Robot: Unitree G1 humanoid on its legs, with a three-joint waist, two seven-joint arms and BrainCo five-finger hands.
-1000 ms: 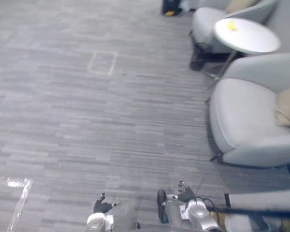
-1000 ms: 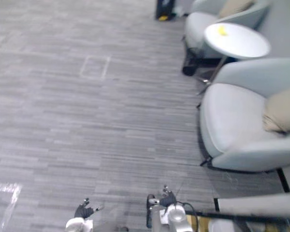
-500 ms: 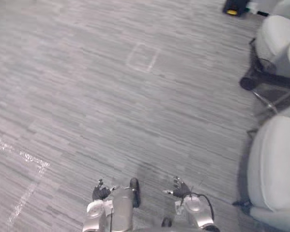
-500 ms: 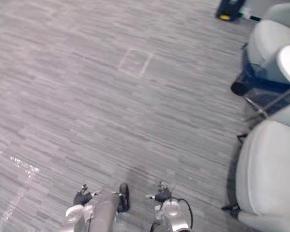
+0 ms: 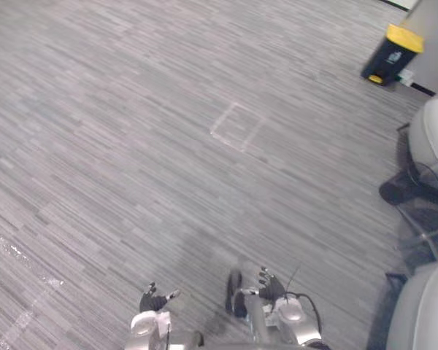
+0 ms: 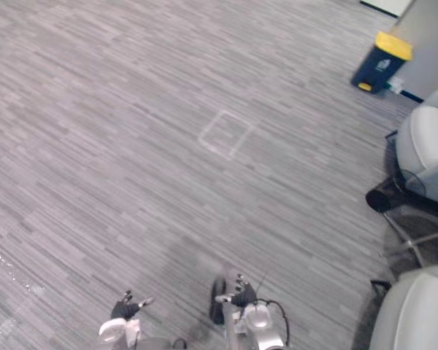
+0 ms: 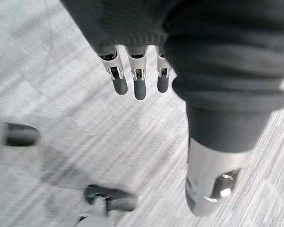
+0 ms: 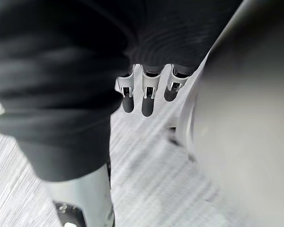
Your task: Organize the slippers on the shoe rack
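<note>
Whole view is swinging, so the head camera is turning, not the things: the armchairs (image 5: 432,135) are sliding off to the right edge and a blue bin (image 5: 389,57) with a yellow lid is coming in top right, with bare floor (image 5: 131,146) ahead. The left hand (image 5: 153,300) and right hand (image 5: 269,286) are hanging low, fingers straight and relaxed, carrying nothing. Can't tell where the slippers or shoe rack are from here. I'm reading this as the robot searching, with sorting not yet begun

The two eye views look steeply down from the head at the grey floor (image 5: 131,131). They share the yellow-lidded bin (image 5: 391,55) and the square mark (image 5: 236,126). Each wrist view looks along its own hand toward the floor from very near: the left hand (image 7: 139,87) and the right hand (image 8: 146,101).
</note>
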